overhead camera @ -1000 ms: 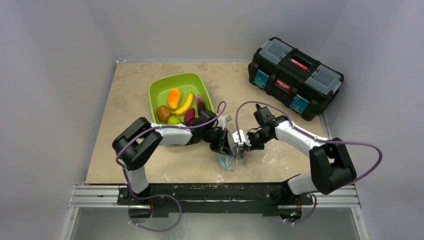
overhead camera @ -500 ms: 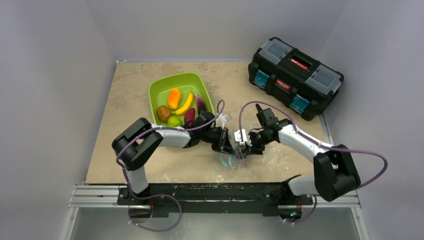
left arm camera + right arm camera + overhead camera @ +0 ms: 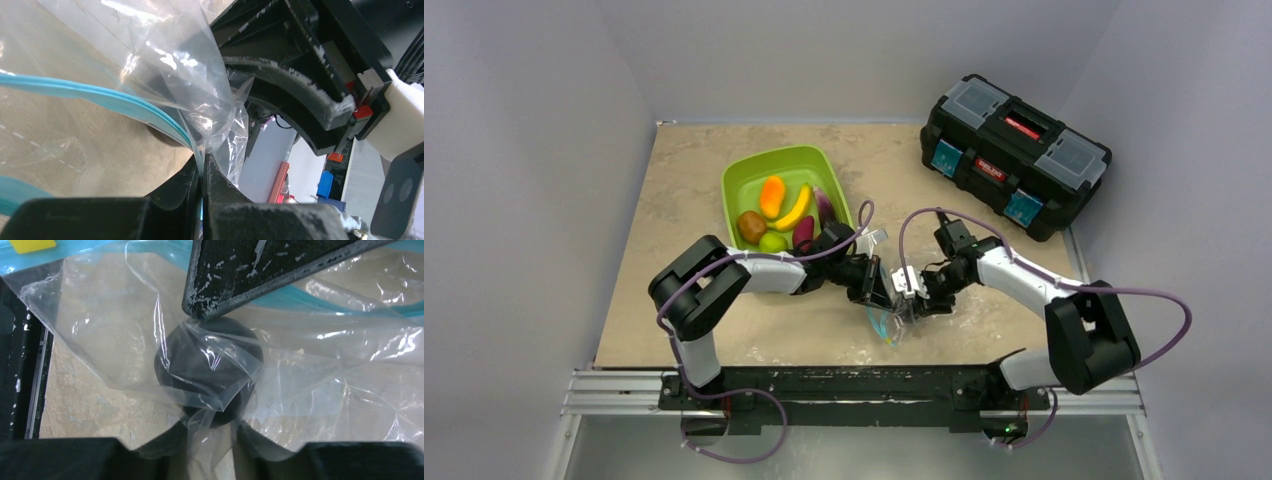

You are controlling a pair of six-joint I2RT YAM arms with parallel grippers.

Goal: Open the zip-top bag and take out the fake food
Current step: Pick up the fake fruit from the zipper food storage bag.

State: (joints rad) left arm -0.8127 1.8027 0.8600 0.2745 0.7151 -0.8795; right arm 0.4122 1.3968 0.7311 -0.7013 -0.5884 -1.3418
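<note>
There is one bag (image 3: 887,324), clear with a teal zip strip, one lime-green tray (image 3: 742,172) and one black toolbox (image 3: 1014,152). Seven toy fruits (image 3: 784,215) can be counted. Six lie in the tray: an orange piece, a banana, an eggplant, a kiwi, a green pear and a dark red one. The seventh, a dark round plum (image 3: 207,371), sits inside the bag.

The bag hangs between the two arms over the front middle of the surface (image 3: 679,180), just in front of the tray.

The top view shows only a small crumple of plastic where the arms meet. The left wrist view shows the left fingers (image 3: 202,192) pressed fully together on a fold of the bag, right beside the zip strip. It also shows the other arm's black finger close behind the plastic. Only the right wrist view shows the plum, wrapped in creased film. There the right fingers (image 3: 207,435) seem to be closing on a gathered fold just below the plum, though their tips are blurred.

The surface is beige and mottled like stone, with plain pale grey walls around it. The tray stands at the far side, left of the middle. The toolbox sits at the far right corner, well apart from the bag.
</note>
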